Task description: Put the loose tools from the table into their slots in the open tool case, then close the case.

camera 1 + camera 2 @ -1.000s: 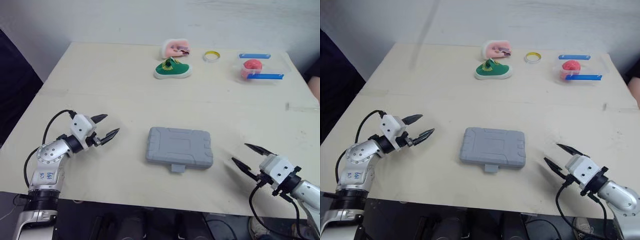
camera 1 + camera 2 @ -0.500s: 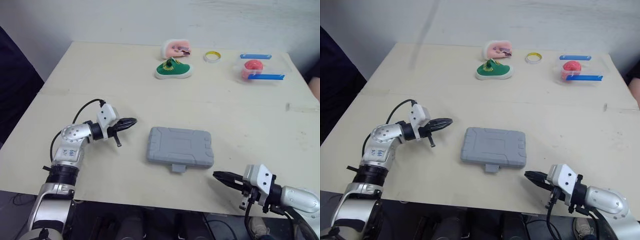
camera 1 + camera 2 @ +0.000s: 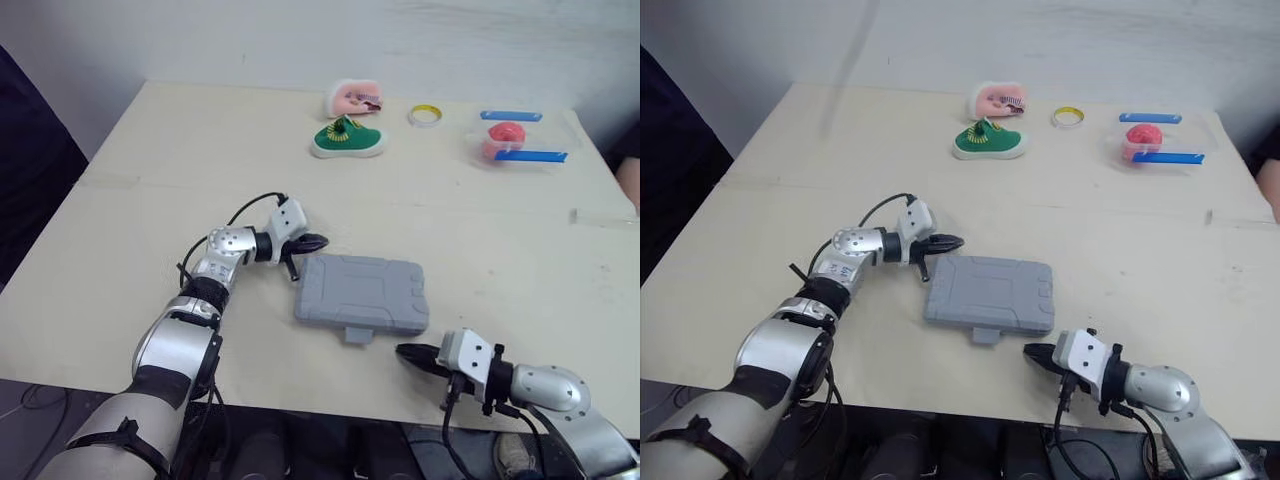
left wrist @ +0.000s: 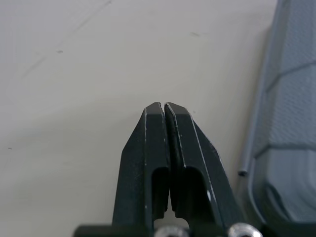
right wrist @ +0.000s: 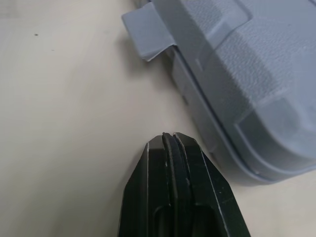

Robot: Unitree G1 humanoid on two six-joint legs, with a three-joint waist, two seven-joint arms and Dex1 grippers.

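Observation:
A grey tool case (image 3: pixel 362 293) lies flat on the table with its lid down and its latch tab (image 3: pixel 357 334) toward the front edge. My left gripper (image 3: pixel 316 241) is shut, its tips just off the case's far left corner (image 4: pixel 256 148). My right gripper (image 3: pixel 404 352) is shut too, low on the table near the front edge, its tips a little right of the latch tab (image 5: pixel 147 34). Nothing sits between either pair of fingers. No loose tools are visible on the table.
At the back stand a green toy shoe (image 3: pixel 345 138), a pink item (image 3: pixel 354 98), a yellow ring (image 3: pixel 425 114) and a clear tray (image 3: pixel 560 135) holding a red object (image 3: pixel 506 134) and blue strips. A person's arm edge shows at the far right.
Both grippers have gone from open to shut. The left arm has reached right to the case's far left corner; the right gripper has moved left toward the latch tab.

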